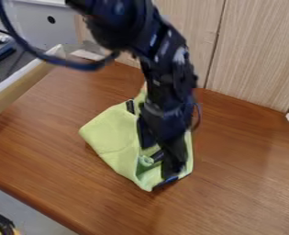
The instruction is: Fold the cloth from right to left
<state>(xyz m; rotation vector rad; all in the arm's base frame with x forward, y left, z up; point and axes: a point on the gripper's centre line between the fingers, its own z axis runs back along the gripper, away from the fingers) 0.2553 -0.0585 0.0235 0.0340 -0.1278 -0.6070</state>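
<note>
One yellow-green cloth [113,133] lies bunched nr. the ctr. of the brown tabletop [238,183], partly hidden under the arm. A corner sticks out toward the view's L side, another pts. down toward the camera, & a small curled bit sits just beside the end effector [166,166]. Dark strip [166,182] shows at the cloth's lower edge.

Black arm [165,69] enters at top, L of ctr., slants down & slightly R, then hangs steeply w/ the end effector low over the cloth's R part. Can't tell if it's released, clenched or grasping cloth. Dark cable [48,58] loops out at upper L.

Pale wood panels [251,55] stand behind; a light wood rail [18,89] runs along the L side, w/ a grey panel [42,23] beyond.
</note>
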